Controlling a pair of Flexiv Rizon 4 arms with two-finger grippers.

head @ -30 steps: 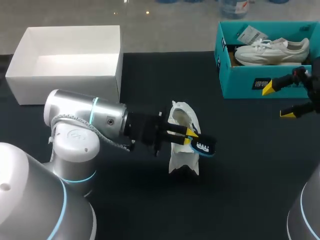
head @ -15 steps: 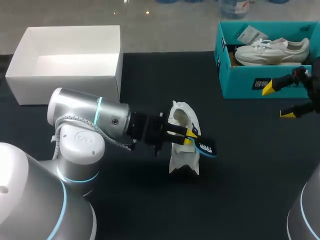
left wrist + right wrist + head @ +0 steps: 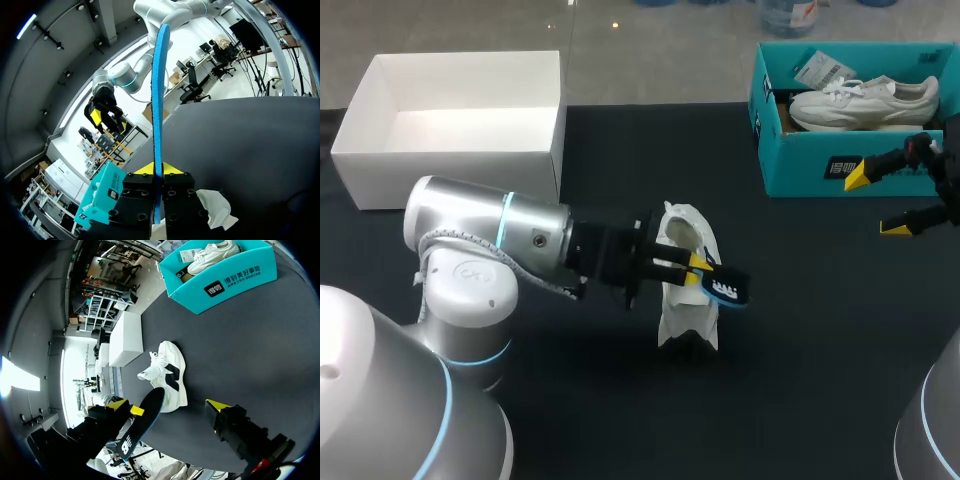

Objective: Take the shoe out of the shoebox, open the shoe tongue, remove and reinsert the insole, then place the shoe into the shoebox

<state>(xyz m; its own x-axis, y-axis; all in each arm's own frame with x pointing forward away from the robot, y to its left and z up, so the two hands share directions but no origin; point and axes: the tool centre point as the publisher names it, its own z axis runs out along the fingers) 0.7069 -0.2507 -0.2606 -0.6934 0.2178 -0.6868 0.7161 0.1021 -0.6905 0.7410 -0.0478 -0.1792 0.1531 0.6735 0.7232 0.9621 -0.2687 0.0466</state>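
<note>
A white open box (image 3: 460,120) is sitting on the black worktop (image 3: 800,330), at about 10 o'clock from the shoe (image 3: 682,300). The left arm is coming in level, well above the worktop, and its left claw (image 3: 698,272) is pinching narrowly on the blue insole (image 3: 728,289), which is sticking out edge-on past the yellow tips toward 3 o'clock. The shoe is resting at mid-worktop, outside the shoebox, below the claw; whether the insole is touching it cannot be told. The teal shoebox (image 3: 820,165) is lying at 2 o'clock from the shoe, with another white sneaker (image 3: 865,100) inside. At its 5 o'clock, the right claw (image 3: 876,202) is hanging wide apart, holding nothing.
</note>
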